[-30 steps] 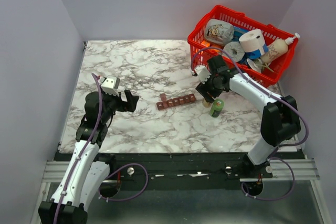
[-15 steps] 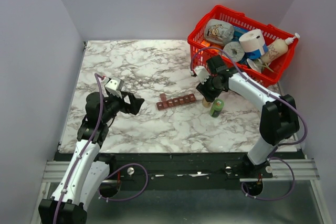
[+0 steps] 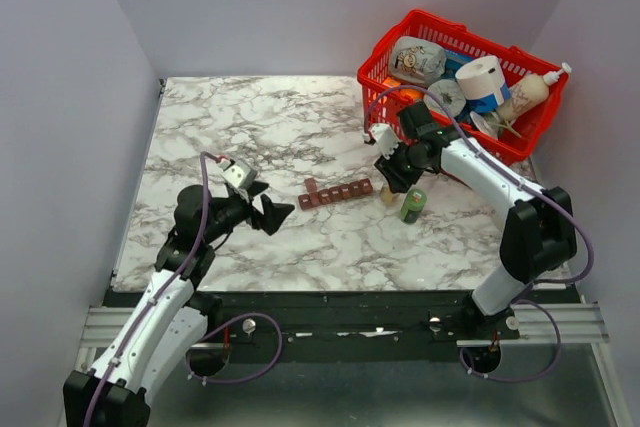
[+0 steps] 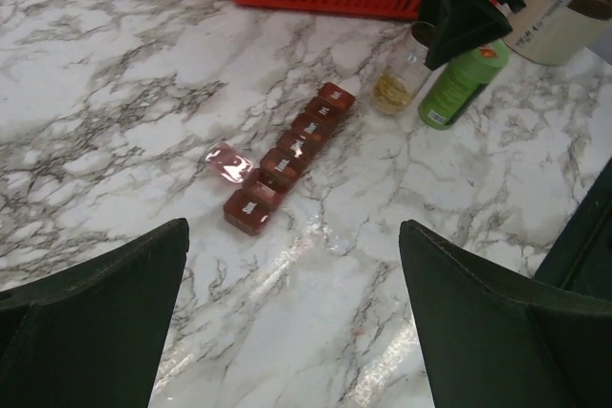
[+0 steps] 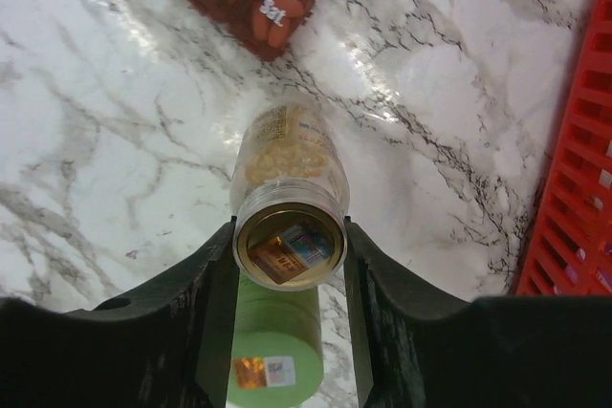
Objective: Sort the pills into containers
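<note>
We find the right hand (image 3: 393,175) closed on the near end of a small clear bottle (image 5: 290,203), with its fingers (image 5: 206,303) pressed to either side. The pills (image 5: 285,155) lie as a heap of yellow pellets in the far end of that bottle, which stands upright on the marble bench (image 3: 250,137). A green bottle (image 4: 457,83) stands just beside it, on the side away from the pill organiser (image 4: 292,152). The organiser, a dark red-brown strip, lies flat on the bench with its "Sat" end near the clear bottle but apart from it. Day letters mark its shut lids. One lid (image 4: 228,161) near the opposite end is open, folded out to the side. Orange shapes show through the shut lids in the right wrist view; we cannot tell what they are. Behind the right hand sits a red mesh basket (image 3: 400,47) of assorted goods.

The left hand (image 3: 270,213) is spread wide and grips nothing. It is held above the bench near the organiser's open-lid end, not touching it
</note>
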Action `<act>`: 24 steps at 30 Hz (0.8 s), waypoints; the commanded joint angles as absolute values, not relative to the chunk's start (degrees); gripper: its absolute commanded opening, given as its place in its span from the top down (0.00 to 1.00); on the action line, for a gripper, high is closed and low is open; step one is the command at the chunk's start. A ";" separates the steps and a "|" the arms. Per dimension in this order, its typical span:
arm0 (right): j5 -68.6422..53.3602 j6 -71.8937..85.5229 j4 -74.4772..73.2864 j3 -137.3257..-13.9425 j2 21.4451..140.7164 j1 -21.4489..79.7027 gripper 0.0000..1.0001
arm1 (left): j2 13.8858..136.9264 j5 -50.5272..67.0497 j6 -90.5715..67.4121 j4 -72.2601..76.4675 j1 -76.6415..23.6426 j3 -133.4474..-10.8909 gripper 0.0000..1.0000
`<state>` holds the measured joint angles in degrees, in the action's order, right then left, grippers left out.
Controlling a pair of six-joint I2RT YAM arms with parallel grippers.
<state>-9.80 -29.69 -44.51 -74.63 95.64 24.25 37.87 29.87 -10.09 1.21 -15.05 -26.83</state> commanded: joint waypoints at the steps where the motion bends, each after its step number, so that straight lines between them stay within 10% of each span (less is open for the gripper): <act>1: -23.24 -34.00 -49.56 -77.87 88.78 24.17 0.92 | 35.16 31.39 -3.27 8.96 -22.22 -24.08 0.01; 11: -51.32 -36.74 -54.59 -79.11 78.50 25.92 0.93 | 46.64 16.54 13.97 19.42 -42.88 -26.79 0.01; 24: -49.49 -30.59 -45.44 -75.24 76.29 30.67 0.94 | 60.38 6.59 14.77 25.23 -54.75 -33.66 0.01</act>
<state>-48.42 -32.18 -48.77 -76.84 77.01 28.97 58.85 11.33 13.39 21.43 -52.80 -31.48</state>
